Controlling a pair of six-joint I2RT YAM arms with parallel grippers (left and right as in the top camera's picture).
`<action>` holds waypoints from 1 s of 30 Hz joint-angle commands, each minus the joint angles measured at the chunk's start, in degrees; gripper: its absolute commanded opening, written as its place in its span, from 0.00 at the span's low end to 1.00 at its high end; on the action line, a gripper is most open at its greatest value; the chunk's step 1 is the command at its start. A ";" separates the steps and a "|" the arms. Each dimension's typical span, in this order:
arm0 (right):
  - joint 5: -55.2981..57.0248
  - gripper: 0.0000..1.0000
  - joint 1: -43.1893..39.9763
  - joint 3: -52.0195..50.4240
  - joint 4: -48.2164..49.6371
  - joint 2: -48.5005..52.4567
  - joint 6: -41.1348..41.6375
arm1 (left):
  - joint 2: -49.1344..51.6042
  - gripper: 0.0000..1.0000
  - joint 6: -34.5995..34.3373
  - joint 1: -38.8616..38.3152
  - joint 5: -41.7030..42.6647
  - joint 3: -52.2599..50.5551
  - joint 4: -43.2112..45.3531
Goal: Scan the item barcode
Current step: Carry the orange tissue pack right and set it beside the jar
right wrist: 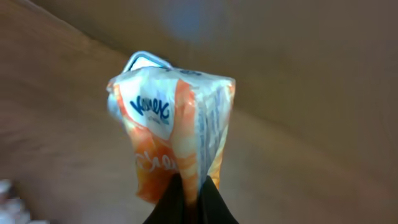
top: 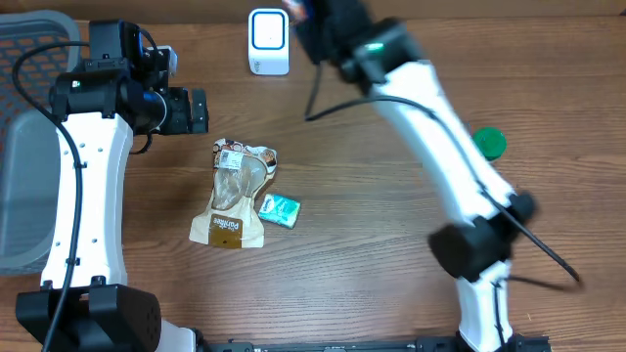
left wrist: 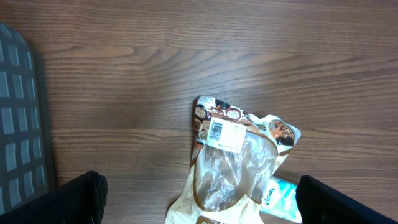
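Observation:
My right gripper is shut on an orange and white Kleenex tissue pack, pinching its lower edge so the pack stands up from the fingers. In the overhead view this gripper is at the table's far edge, just right of the white barcode scanner. A rim of the scanner peeks out behind the pack. My left gripper hovers open at the left, with nothing between its fingers. It looks down on a clear-windowed snack bag bearing a white barcode label.
The snack bag lies mid-table with a teal tissue pack against its right side. A grey basket fills the left edge. A green lid sits right of the right arm.

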 commanded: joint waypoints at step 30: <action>-8.87 0.19 -27.32 -36.70 -12.17 -2.49 16.55 | 0.39 1.00 1.09 0.15 0.42 1.05 0.22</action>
